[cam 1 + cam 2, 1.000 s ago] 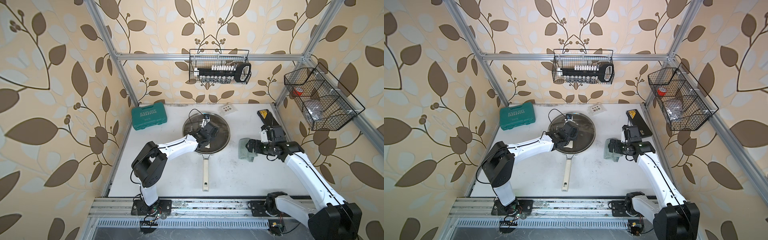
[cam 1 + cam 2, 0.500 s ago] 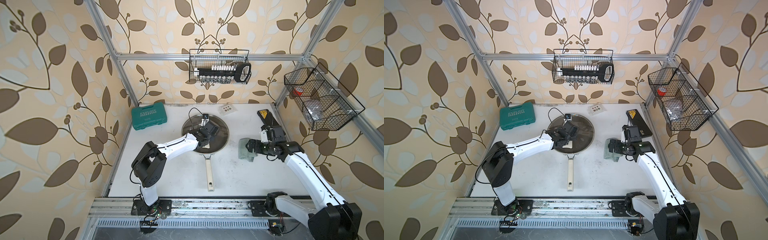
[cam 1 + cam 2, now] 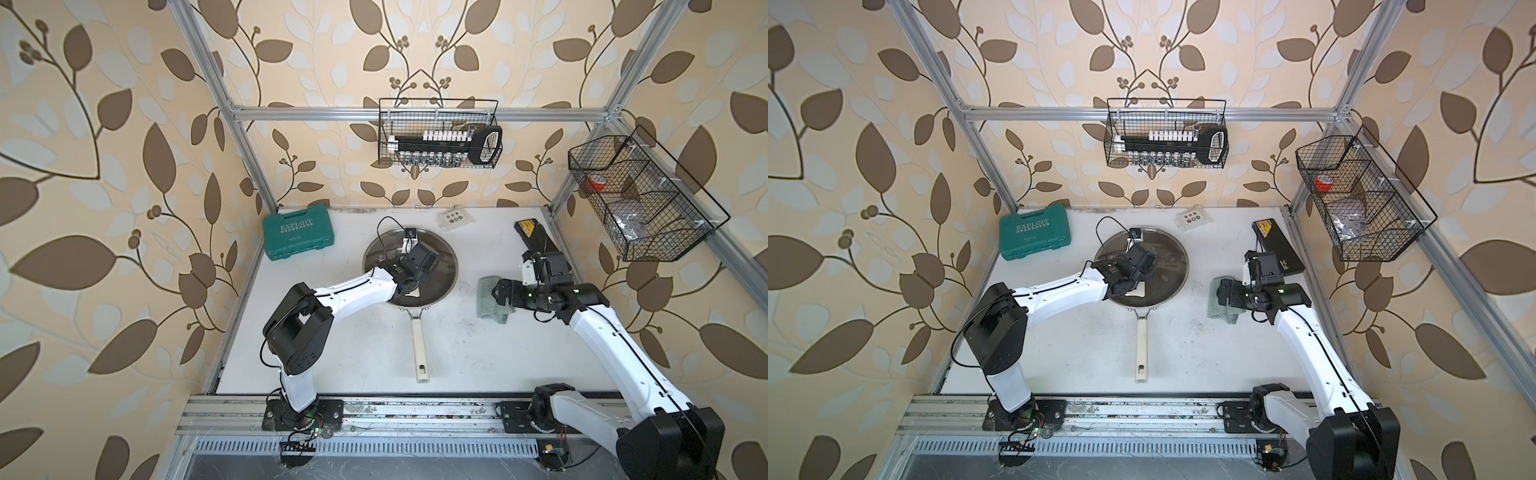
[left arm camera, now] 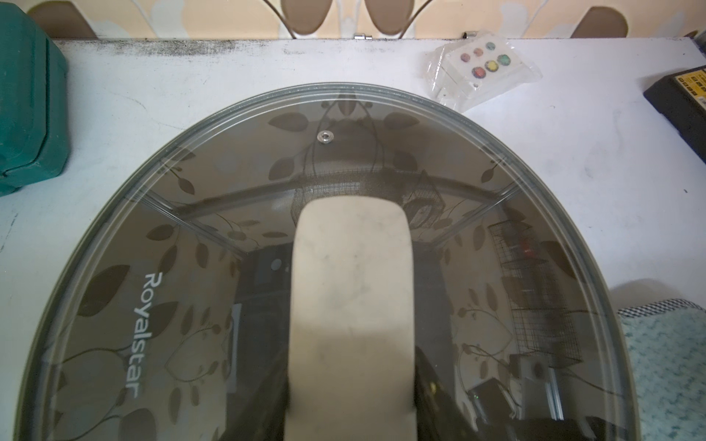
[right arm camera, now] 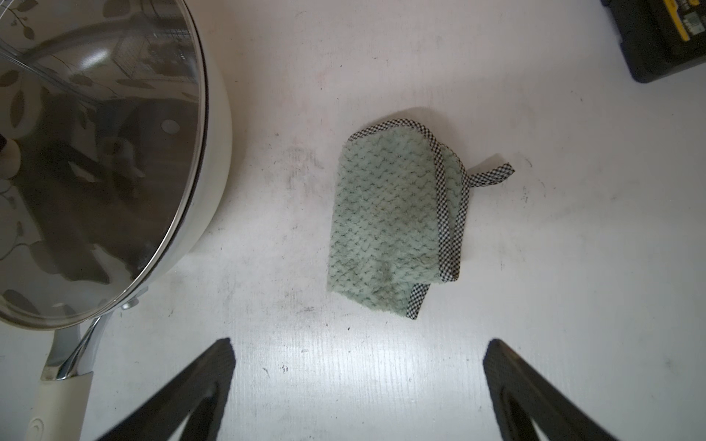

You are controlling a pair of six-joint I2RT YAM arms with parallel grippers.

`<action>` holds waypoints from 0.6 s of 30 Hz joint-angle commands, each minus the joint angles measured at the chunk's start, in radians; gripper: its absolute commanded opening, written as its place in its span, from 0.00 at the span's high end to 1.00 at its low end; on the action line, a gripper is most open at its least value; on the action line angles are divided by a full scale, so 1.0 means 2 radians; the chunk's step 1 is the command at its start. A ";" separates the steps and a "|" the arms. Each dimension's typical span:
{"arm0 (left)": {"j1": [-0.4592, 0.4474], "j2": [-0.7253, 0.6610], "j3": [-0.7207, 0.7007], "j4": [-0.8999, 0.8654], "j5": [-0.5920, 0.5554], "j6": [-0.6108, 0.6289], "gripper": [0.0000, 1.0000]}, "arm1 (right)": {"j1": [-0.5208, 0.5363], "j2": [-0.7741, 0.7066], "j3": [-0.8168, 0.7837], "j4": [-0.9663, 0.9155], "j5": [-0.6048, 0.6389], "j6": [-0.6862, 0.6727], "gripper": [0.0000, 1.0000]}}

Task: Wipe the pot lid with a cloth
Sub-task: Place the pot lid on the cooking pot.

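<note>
One cloth (image 5: pixel 386 229) lying just ahead of wide-open right gripper (image 5: pixel 359 355), left gripper (image 3: pixel 409 284) clenched on pot lid (image 3: pixel 442 266)

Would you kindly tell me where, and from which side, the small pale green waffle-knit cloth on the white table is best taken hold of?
Probably from straight above, on the doubled edge with the black-and-white checked trim. The small pale green waffle-knit cloth lies folded flat on the white table, so only that thicker fold gives the open right gripper something to pinch.
</note>
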 commanded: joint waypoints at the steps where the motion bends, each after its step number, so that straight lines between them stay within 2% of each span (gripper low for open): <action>1: 0.000 -0.031 0.004 0.070 -0.062 -0.006 1.00 | -0.001 -0.003 0.018 -0.004 0.009 -0.006 0.01; 7: 0.000 -0.029 0.006 0.077 -0.059 0.007 1.00 | -0.001 0.004 0.016 0.000 0.005 -0.005 0.01; 8: 0.000 -0.029 0.007 0.075 -0.059 0.006 0.96 | -0.001 0.004 0.015 0.000 0.004 -0.005 0.01; 9: 0.000 -0.029 0.007 0.074 -0.059 0.006 0.79 | -0.001 0.004 0.015 0.001 0.004 -0.004 0.01; 13: 0.000 -0.031 0.004 0.073 -0.055 0.013 0.50 | -0.001 0.002 0.015 0.000 0.004 -0.004 0.01; 14: 0.000 -0.033 0.002 0.076 -0.052 0.017 0.40 | -0.001 0.001 0.013 0.001 0.004 -0.004 0.01; 16: 0.000 -0.037 -0.003 0.084 -0.047 0.031 0.29 | -0.001 0.001 0.013 0.003 0.003 -0.004 0.01; 18: 0.000 -0.042 -0.008 0.092 -0.038 0.047 0.01 | -0.001 0.002 0.013 0.004 0.003 -0.004 0.01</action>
